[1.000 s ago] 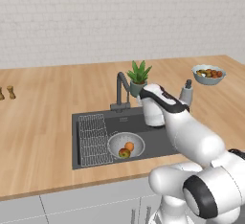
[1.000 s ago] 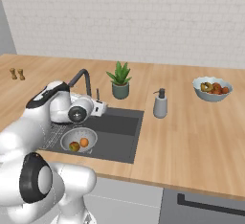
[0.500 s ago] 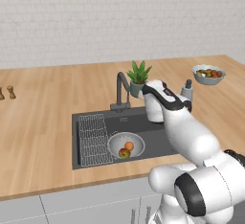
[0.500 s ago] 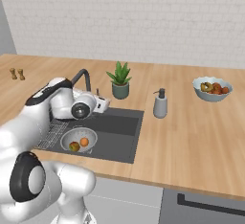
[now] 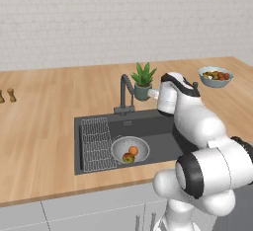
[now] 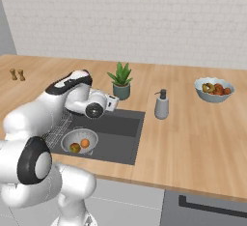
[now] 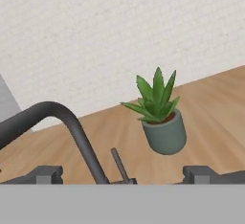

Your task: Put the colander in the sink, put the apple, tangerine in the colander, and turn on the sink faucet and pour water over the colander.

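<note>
The colander sits in the dark sink, on the basin floor just right of the wire grid rack. Inside it lie 2 fruits side by side: the tangerine and the apple, touching or nearly so. From the right base view the same pair shows in the colander, with the apple to the left of the tangerine.

The arm reaches over the basin, its hand held level and pointing toward the back of the counter. The gripper has its fingers spread wide, grasping nothing, 1 dark fingertip low at each side of the hand view. Between them rises the sink faucet, its arched spout curving up and off to the left, with a thin lever standing tilted just beside the neck. In the left base view the faucet stands at the back edge of the sink, near the hand.

A potted plant stands just behind the faucet. A soap dispenser is at the sink's right, and a fruit bowl sits well apart on the counter.
</note>
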